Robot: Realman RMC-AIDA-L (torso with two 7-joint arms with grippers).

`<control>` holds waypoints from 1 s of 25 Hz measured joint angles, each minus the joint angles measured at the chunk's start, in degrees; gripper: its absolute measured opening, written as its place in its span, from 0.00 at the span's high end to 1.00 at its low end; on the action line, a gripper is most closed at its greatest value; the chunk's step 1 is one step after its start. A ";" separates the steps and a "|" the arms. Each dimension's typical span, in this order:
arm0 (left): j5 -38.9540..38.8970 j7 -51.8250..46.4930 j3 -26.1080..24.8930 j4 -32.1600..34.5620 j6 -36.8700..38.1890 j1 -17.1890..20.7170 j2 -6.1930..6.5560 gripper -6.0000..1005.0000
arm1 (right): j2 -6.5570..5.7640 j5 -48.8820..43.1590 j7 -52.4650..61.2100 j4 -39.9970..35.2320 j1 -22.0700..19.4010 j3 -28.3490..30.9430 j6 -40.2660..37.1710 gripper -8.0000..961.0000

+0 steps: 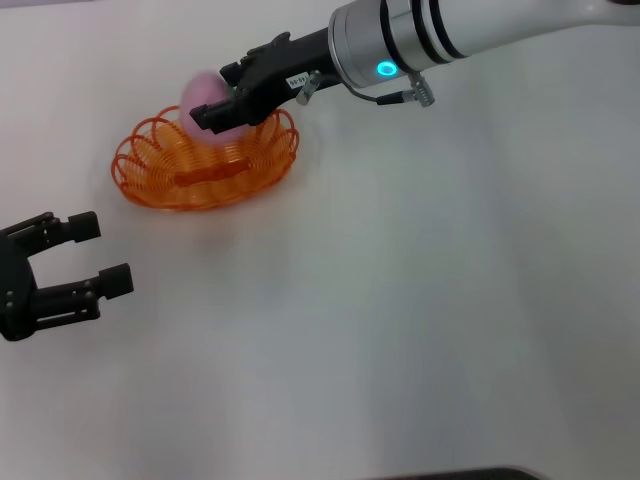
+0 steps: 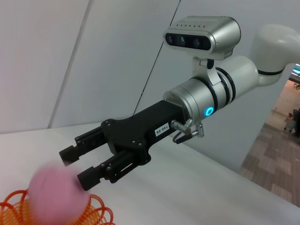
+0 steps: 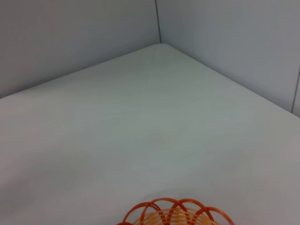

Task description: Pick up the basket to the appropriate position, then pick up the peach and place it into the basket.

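Your right hand (image 1: pixel 222 100) reaches over the far rim of the basket (image 1: pixel 160 170), and the peach (image 1: pixel 205 92) shows as a blurred pink ball just off its fingertips. In the left wrist view the two black fingers (image 2: pixel 70 152) stand parted, with the peach (image 2: pixel 56 197) below and beside them, apparently no longer gripped. I judge that it is in free fall or just leaving the hand, above the basket's wire loops (image 2: pixel 101 213).

The main risk is where it lands. It sits over the far scalloped rim in the head view, not over the solid orange strip (image 1: pixel 210 175) in the base. If it strikes the top of a loop it could bounce outward and roll away across the white counter (image 1: pixel 420 300). A round fruit on a smooth surface will not stop soon.

The basket is light wire. If you draw the right hand back low, a finger could catch a loop and drag or tip the whole thing, spilling the peach. Lift clear first, then retreat.

Your left hand (image 1: pixel 85 255) hangs open above the counter near you, just beside the basket, with its fingers spread wide and nothing between them. It is close enough to steady the basket if it slides.
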 joint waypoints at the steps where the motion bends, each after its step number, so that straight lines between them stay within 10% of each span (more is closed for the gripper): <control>1: 0.00 0.03 0.09 -0.02 -0.06 -0.03 0.01 0.12 | 0.01 0.38 -0.15 0.11 -0.07 -0.01 -0.05 0.30; 15: -1.16 0.74 -0.99 -0.55 -0.63 0.38 -0.02 0.12 | -0.64 16.42 -13.34 -0.45 -8.50 1.68 -3.38 0.13; 25: -13.90 18.85 -18.30 -18.29 -5.80 0.51 -0.20 0.12 | -0.73 56.23 -52.71 15.59 -21.78 6.10 -16.28 0.14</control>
